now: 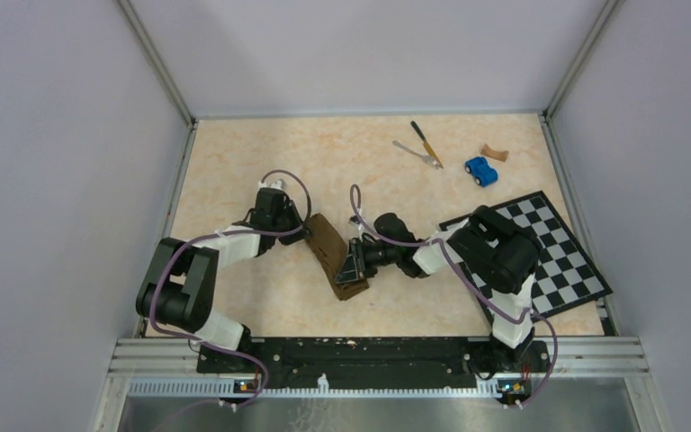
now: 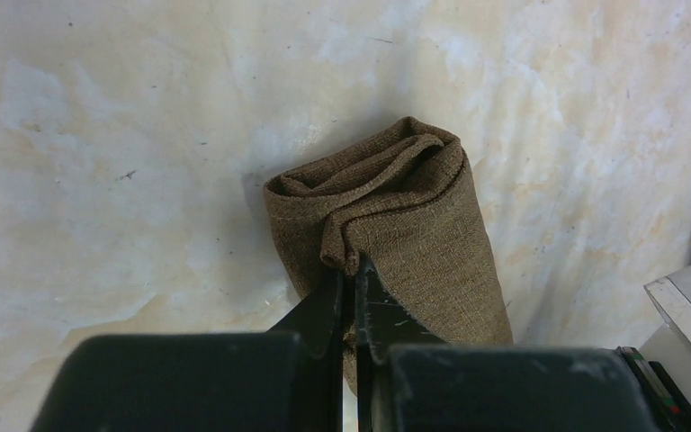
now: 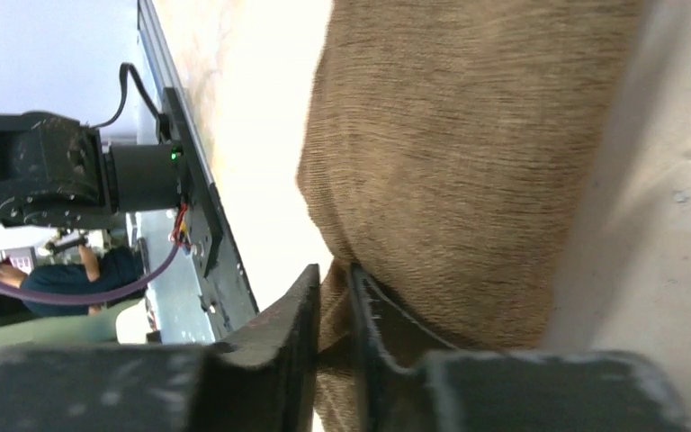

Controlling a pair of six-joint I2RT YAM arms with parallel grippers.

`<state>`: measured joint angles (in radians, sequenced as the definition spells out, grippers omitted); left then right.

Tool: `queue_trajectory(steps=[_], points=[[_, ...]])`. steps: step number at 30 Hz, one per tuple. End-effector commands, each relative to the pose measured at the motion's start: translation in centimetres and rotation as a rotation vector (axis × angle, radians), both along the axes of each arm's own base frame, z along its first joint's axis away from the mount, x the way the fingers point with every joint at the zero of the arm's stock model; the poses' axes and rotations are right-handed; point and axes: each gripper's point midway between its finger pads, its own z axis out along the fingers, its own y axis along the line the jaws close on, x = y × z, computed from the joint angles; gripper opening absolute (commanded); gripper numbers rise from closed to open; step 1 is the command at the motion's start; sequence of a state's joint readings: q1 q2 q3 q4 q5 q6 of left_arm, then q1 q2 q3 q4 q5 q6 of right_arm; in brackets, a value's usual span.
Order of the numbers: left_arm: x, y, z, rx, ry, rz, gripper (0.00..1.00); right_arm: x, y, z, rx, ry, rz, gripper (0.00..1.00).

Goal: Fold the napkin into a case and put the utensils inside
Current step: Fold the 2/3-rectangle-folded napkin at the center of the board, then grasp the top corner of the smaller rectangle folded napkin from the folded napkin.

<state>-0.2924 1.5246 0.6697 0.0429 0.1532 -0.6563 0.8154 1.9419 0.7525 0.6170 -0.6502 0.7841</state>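
The napkin [image 1: 336,256] lies near the middle of the table [image 1: 234,162], folded into a long narrow brown strip; it runs slantwise from its far-left end to its near-right end, between the two arms. The left gripper [image 2: 353,273] is at the far-left end; its fingers are almost together, pinching a fold of cloth at the strip's edge; in the left wrist view that end shows several rolled layers, bunched and a little open at the top. The right gripper [image 3: 333,274] is at the near-right end; its fingers stand narrow with the hem of the cloth clamped between them; the rest of the strip spreads flat beyond the tips.

The knife [image 1: 426,144] lies far right on the table, well apart from the napkin, dark handle and yellow blade; the fork [image 1: 417,155] lies just beside it on the left, the two close together at their near ends. To the right of them are a blue car [image 1: 480,170] and a small brown piece [image 1: 494,153]; a checkered board [image 1: 549,256] lies near right, partly under the right arm.
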Motion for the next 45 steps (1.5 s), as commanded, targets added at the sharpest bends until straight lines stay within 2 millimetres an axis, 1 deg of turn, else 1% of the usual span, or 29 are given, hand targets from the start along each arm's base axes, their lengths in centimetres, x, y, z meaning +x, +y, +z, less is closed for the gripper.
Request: queue_trajectory(steps=[1, 3, 4, 5, 7, 10, 12, 14, 17, 19, 23, 25, 29, 31, 34, 37, 39, 41, 45], points=[[0.3, -1.3, 1.6, -0.102, -0.065, -0.06, 0.0, 0.1, -0.1, 3.1, 0.031, -0.123, 0.057, 0.27], [0.6, -1.8, 2.6, -0.129, -0.083, -0.083, 0.0, 0.6, 0.2, 5.5, 0.061, -0.224, 0.094, 0.39], [0.7, -2.1, 3.1, -0.143, -0.09, -0.093, 0.0, 0.8, 0.3, 6.9, 0.074, -0.281, 0.114, 0.44], [0.8, -2.4, 3.7, -0.159, -0.096, -0.106, 0.0, 1.1, 0.4, 7.8, 0.075, -0.329, 0.133, 0.48], [0.9, -2.8, 4.5, -0.184, -0.095, -0.12, 0.0, 2.2, 0.3, 9.0, 0.048, -0.425, 0.133, 0.56], [1.0, -3.3, 5.0, -0.212, -0.068, -0.126, 0.0, 5.1, 0.0, 9.5, -0.046, -0.56, 0.066, 0.63], [0.9, -3.4, 5.0, -0.232, -0.04, -0.12, 0.0, 7.1, -0.2, 9.6, -0.103, -0.65, 0.011, 0.64], [0.9, -3.5, 5.0, -0.252, -0.011, -0.107, 0.0, 8.9, 0.0, 10.2, -0.121, -0.756, -0.057, 0.65], [0.7, -3.7, 5.2, -0.294, 0.019, -0.106, 0.0, 10.5, 0.3, 10.4, -0.126, -0.846, -0.118, 0.65], [0.8, -3.9, 5.3, -0.304, 0.032, -0.106, 0.0, 11.2, 0.8, 10.5, -0.128, -0.875, -0.132, 0.65], [0.7, -4.0, 5.4, -0.313, 0.048, -0.105, 0.0, 11.1, 2.5, 10.7, -0.136, -0.94, -0.115, 0.62], [0.6, -4.0, 5.3, -0.317, 0.056, -0.103, 0.0, 11.0, 3.3, 9.7, -0.159, -0.934, -0.098, 0.58], [0.5, -4.1, 5.2, -0.33, 0.066, -0.1, 0.0, 10.6, 4.3, 8.6, -0.194, -0.949, -0.098, 0.55], [0.5, -4.1, 5.3, -0.333, 0.065, -0.101, 0.0, 10.7, 4.6, 8.1, -0.229, -0.96, -0.106, 0.53], [0.4, -4.1, 5.3, -0.331, 0.063, -0.099, 0.0, 11.2, 4.4, 7.9, -0.285, -0.988, -0.156, 0.48], [0.4, -4.0, 5.4, -0.33, 0.063, -0.096, 0.0, 11.0, 4.6, 7.7, -0.307, -0.998, -0.155, 0.38], [0.4, -4.0, 5.3, -0.331, 0.063, -0.093, 0.0, 11.0, 4.8, 7.5, -0.324, -0.997, -0.155, 0.35], [0.4, -4.0, 5.3, -0.333, 0.064, -0.09, 0.0, 11.1, 4.9, 7.3, -0.346, -1.001, -0.172, 0.34], [0.3, -4.0, 5.3, -0.334, 0.067, -0.086, 0.0, 11.0, 5.0, 7.0, -0.346, -0.987, -0.181, 0.35]])
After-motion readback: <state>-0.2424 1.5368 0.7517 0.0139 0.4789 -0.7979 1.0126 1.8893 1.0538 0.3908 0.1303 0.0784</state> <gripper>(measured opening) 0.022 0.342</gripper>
